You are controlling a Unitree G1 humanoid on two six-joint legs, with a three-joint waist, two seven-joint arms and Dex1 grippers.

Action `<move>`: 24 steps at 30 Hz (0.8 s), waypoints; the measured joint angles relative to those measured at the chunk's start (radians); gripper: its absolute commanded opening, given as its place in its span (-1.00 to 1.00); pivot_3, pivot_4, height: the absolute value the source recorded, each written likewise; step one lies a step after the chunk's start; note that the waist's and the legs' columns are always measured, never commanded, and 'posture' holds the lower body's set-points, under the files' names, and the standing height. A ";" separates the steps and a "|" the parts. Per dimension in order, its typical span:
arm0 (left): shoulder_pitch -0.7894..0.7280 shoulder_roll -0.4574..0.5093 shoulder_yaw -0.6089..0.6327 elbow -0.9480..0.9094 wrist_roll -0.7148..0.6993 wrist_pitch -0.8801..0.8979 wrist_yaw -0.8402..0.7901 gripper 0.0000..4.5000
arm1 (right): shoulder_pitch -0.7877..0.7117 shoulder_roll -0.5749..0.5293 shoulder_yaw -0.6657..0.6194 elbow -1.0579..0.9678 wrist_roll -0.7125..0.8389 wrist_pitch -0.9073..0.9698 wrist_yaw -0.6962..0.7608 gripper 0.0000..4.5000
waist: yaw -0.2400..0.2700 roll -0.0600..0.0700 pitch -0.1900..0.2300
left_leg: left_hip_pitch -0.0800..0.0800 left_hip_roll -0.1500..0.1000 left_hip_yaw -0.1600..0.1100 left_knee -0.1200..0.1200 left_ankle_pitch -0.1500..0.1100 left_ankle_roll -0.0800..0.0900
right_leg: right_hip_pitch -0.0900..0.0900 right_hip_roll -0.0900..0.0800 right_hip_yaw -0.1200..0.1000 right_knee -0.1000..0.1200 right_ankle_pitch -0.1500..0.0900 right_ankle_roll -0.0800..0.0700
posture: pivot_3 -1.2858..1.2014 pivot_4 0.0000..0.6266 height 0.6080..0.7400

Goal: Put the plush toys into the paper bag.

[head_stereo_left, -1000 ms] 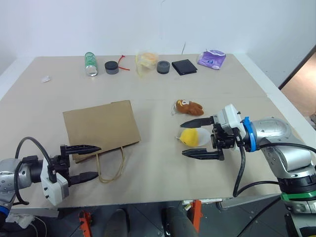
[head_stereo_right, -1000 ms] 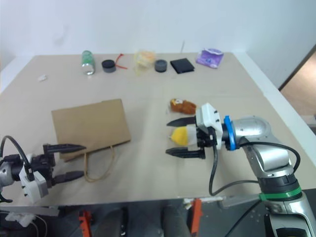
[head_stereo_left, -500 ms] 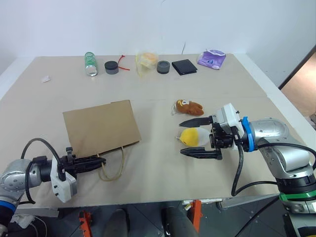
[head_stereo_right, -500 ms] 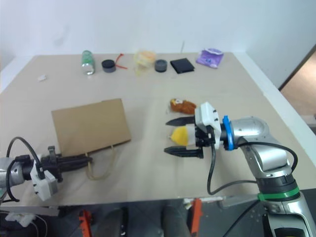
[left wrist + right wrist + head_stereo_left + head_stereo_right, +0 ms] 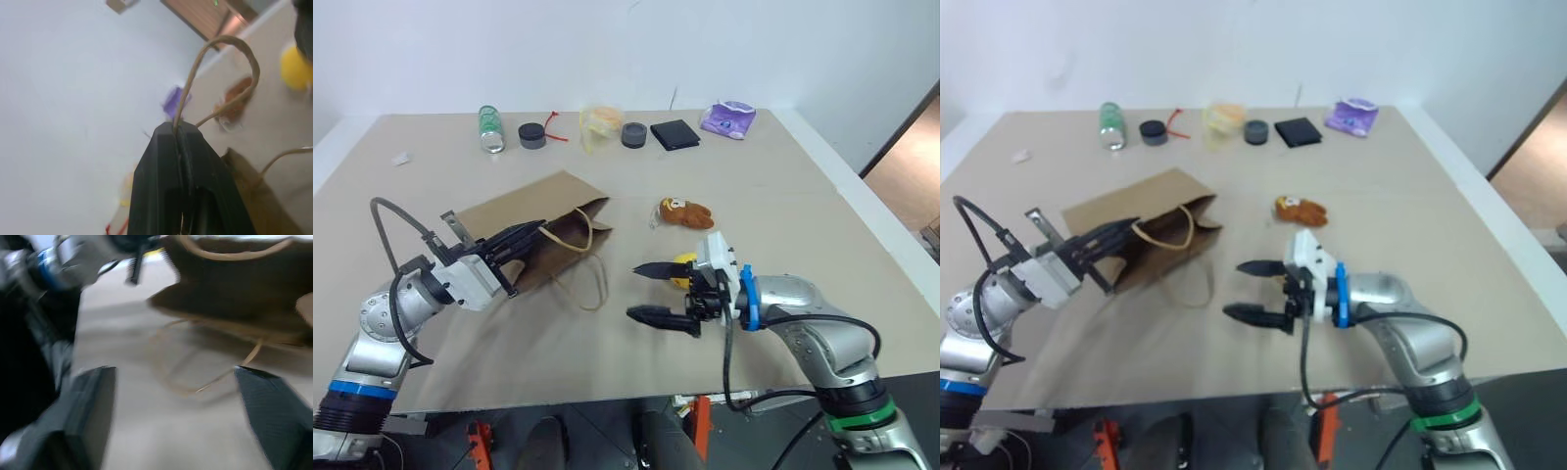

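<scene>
Where white wall meets it, tan table (image 5: 803,196), cluttered far edge.

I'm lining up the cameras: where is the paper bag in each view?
Left eye view: paper bag left of centre.
Right eye view: left of centre.
Left wrist view: just past the shut left gripper.
Right wrist view: beyond the open right gripper.
Shared landmark: twine handle pinched by the left gripper.

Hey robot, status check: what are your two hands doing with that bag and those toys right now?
Left gripper shut on paper bag handle, mouth lifted. Right gripper open; yellow plush behind it. Teddy bear on table.
</scene>
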 measured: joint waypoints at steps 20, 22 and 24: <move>0.060 -0.093 -0.001 -0.078 0.052 0.085 0.011 -1.00 | -0.194 0.528 0.109 0.542 -0.273 -0.201 -0.407 -0.90 | 0.001 -0.001 -0.001 | -0.001 0.001 -0.002 0.000 0.001 0.001 | -0.001 0.004 0.002 0.000 0.002 -0.002 | 0.03 -0.52 1.00; 0.060 -0.103 0.000 -0.091 0.053 0.094 0.014 -1.00 | -0.203 0.550 0.115 0.575 -0.295 -0.217 -0.430 -0.90 | 0.001 -0.001 -0.001 | -0.001 0.001 -0.002 0.000 0.001 0.001 | -0.001 0.004 0.002 0.000 0.002 -0.002 | 0.03 -0.52 1.00; 0.059 -0.111 0.003 -0.097 0.053 0.115 0.025 -1.00 | -0.213 0.557 0.121 0.604 -0.327 -0.219 -0.455 -0.90 | 0.001 -0.001 -0.001 | -0.001 0.001 -0.002 0.000 0.001 0.001 | -0.001 0.004 0.002 0.000 0.002 -0.002 | 0.03 -0.52 1.00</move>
